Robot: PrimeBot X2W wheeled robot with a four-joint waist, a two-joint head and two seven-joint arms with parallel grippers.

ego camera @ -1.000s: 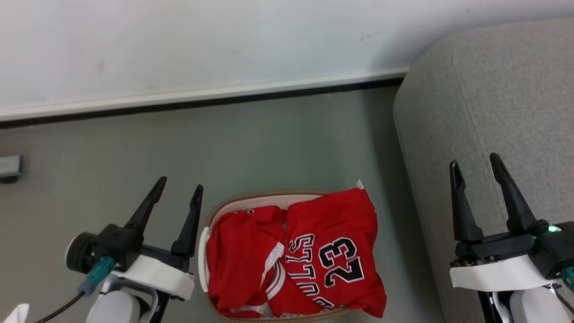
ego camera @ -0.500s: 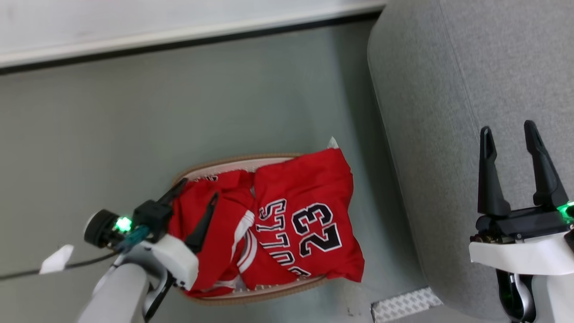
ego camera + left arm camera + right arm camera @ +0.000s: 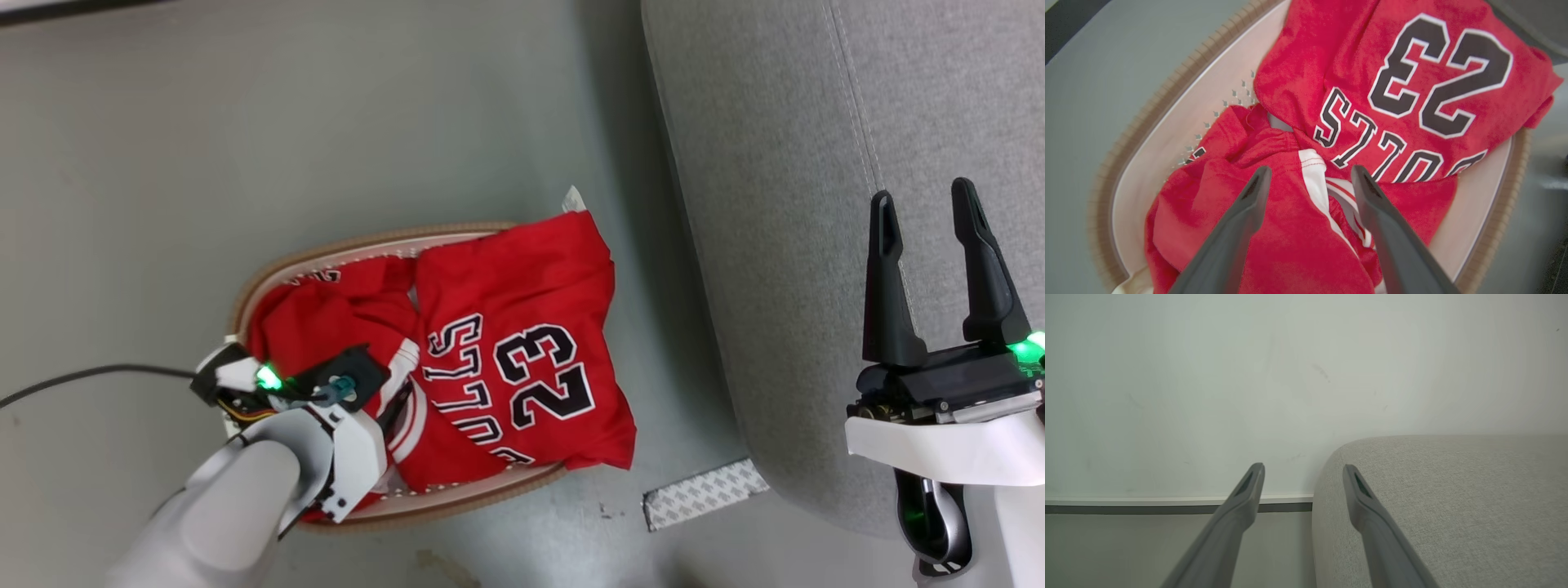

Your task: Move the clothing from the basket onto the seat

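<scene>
We find the left hand (image 3: 1310, 171) with its fingers spread apart and gripping nothing, pointed down into the basket (image 3: 326, 251) directly over the clothing (image 3: 514, 343). Between its fingertips lies the white trim of the plainer red garment (image 3: 1229, 212); whether the tips touch the cloth we cannot tell. Just beyond the fingertips lies the numbered jersey (image 3: 1412, 81), one corner hanging over the basket rim on the side away from this hand. All the clothing is in the basket, which stands on the floor (image 3: 245, 122) near the seat (image 3: 775, 204). The right hand (image 3: 921, 196), likewise spread and empty, is held above the seat's edge, well apart from the basket; ahead of its fingers stands the wall (image 3: 1208, 375).
</scene>
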